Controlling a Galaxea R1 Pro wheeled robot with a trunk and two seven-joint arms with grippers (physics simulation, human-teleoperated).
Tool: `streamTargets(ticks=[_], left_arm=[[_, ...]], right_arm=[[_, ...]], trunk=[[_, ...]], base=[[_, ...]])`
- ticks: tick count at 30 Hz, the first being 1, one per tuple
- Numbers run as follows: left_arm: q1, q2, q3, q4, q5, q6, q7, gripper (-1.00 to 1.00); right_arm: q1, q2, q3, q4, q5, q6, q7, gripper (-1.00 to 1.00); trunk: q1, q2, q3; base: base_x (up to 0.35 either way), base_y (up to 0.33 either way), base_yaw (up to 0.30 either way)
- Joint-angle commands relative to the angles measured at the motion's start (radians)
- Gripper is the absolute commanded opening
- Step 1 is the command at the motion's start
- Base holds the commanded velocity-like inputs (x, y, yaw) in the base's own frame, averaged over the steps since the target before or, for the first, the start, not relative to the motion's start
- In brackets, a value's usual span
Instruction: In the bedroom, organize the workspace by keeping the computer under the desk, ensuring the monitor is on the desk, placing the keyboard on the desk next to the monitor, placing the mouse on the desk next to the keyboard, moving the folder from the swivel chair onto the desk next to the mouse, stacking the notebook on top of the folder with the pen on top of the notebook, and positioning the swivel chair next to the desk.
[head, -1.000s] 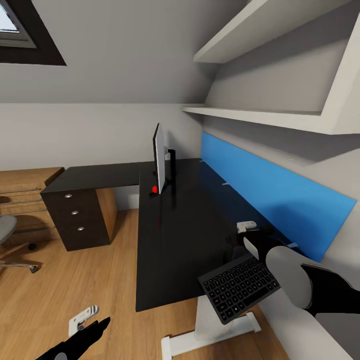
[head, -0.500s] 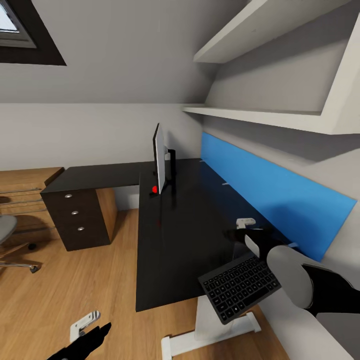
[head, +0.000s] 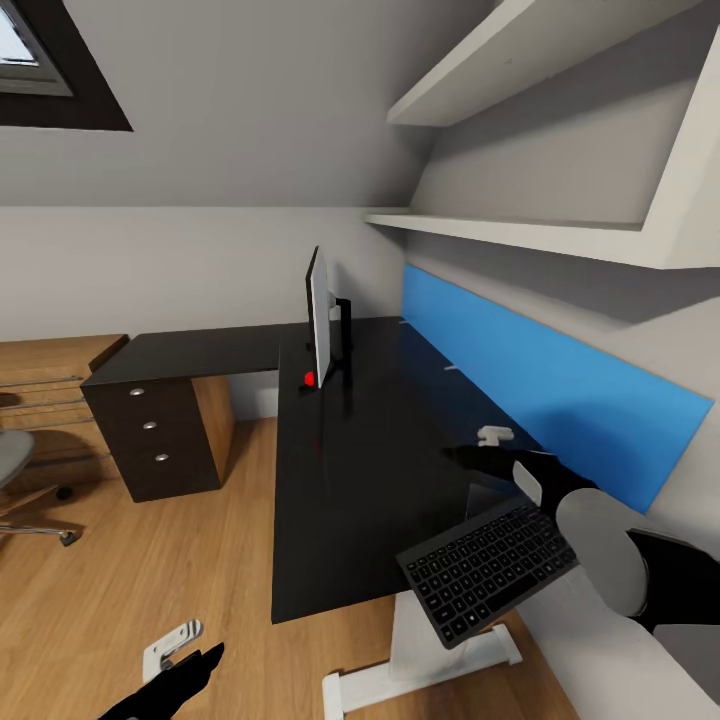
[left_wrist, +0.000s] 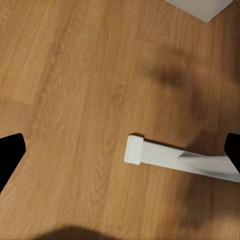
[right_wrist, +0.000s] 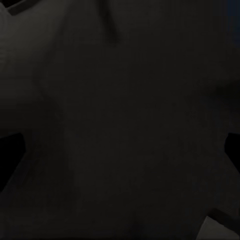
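Observation:
The black desk (head: 350, 450) carries the thin black monitor (head: 319, 318), seen edge-on with its red dot near the stand. The keyboard (head: 485, 572) lies tilted at the desk's near right corner, and part of it sticks out past the edge. Just beyond it my right gripper (head: 476, 450) hovers open over the desk top; in the right wrist view the right gripper (right_wrist: 120, 150) has only dark desk surface between its fingers. Low at the left, my left gripper (head: 185, 652) is open over the floor, and in the left wrist view the left gripper (left_wrist: 120, 150) holds nothing. The swivel chair (head: 14, 462) shows at the left edge.
A dark three-drawer unit (head: 155, 432) stands under the desk's far wing, with a low wood cabinet (head: 50, 368) beside it. A long blue wall panel (head: 545, 400) and white shelves (head: 520, 232) line the wall on the right. The desk's white foot (left_wrist: 165, 156) lies on the plank floor.
My right gripper has moved a little farther over the desk and away from the keyboard, uncovering more of its right end. The keyboard and left arm have hardly moved.

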Motion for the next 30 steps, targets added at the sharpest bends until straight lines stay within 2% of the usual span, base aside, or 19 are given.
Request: streamTargets(ticks=[1, 7, 11, 14, 15, 17, 19, 20, 24, 25, 30], left_arm=[[0.000, 0.000, 0.000, -0.002, 0.011, 0.005, 0.007, 1.00], [0.000, 0.002, 0.000, -0.002, 0.011, 0.005, 0.007, 1.00], [0.000, 0.002, -0.001, -0.002, 0.011, 0.005, 0.007, 1.00], [0.000, 0.001, -0.001, -0.002, 0.011, 0.005, 0.007, 1.00], [0.000, 0.001, -0.001, -0.002, 0.011, 0.005, 0.007, 1.00], [0.000, 0.001, -0.001, -0.002, 0.011, 0.005, 0.007, 1.00], [0.000, 0.001, -0.001, -0.002, 0.011, 0.005, 0.007, 1.00], [0.000, 0.001, -0.001, -0.002, 0.011, 0.005, 0.007, 1.00], [0.000, 0.000, -0.002, -0.002, 0.011, 0.005, 0.007, 1.00], [0.000, 0.000, -0.002, -0.002, 0.011, 0.005, 0.007, 1.00], [0.000, 0.000, -0.002, -0.002, 0.011, 0.005, 0.007, 1.00]], right_arm=[[0.000, -0.004, -0.009, -0.002, 0.010, 0.006, 0.020, 1.00], [0.000, -0.020, -0.009, -0.004, 0.009, -0.007, 0.070, 1.00], [0.000, -0.022, -0.010, -0.004, 0.005, -0.038, 0.064, 1.00], [0.000, -0.020, -0.010, -0.004, -0.010, -0.061, 0.030, 1.00], [0.004, -0.017, -0.010, -0.004, -0.027, -0.081, -0.015, 1.00], [0.010, -0.012, -0.010, -0.004, -0.044, -0.105, -0.062, 1.00], [0.020, 0.005, -0.010, -0.005, -0.062, -0.147, -0.132, 1.00], [0.025, 0.025, -0.009, -0.005, -0.067, -0.172, -0.172, 1.00], [0.031, 0.077, -0.009, -0.007, -0.071, -0.205, -0.240, 1.00], [0.032, 0.102, -0.008, -0.009, -0.071, -0.214, -0.274, 1.00], [0.035, 0.146, -0.006, -0.013, -0.070, -0.224, -0.350, 1.00]], trunk=[[0.000, -0.001, -0.001], [0.000, -0.001, -0.001], [0.000, -0.001, -0.001], [0.000, -0.001, -0.001], [0.000, -0.001, -0.001], [0.000, -0.001, -0.001], [0.000, -0.001, -0.001], [0.000, -0.001, -0.001], [0.000, -0.001, -0.001], [0.000, -0.001, -0.001], [0.000, -0.001, -0.001]], base=[[0.000, 0.000, 0.000], [0.000, 0.000, 0.000], [0.000, 0.000, 0.000], [0.000, 0.000, 0.000], [0.000, 0.000, 0.000], [0.000, 0.000, 0.000], [0.000, 0.000, 0.000], [0.000, 0.000, 0.000], [0.000, 0.000, 0.000], [0.000, 0.000, 0.000], [0.000, 0.000, 0.000]])
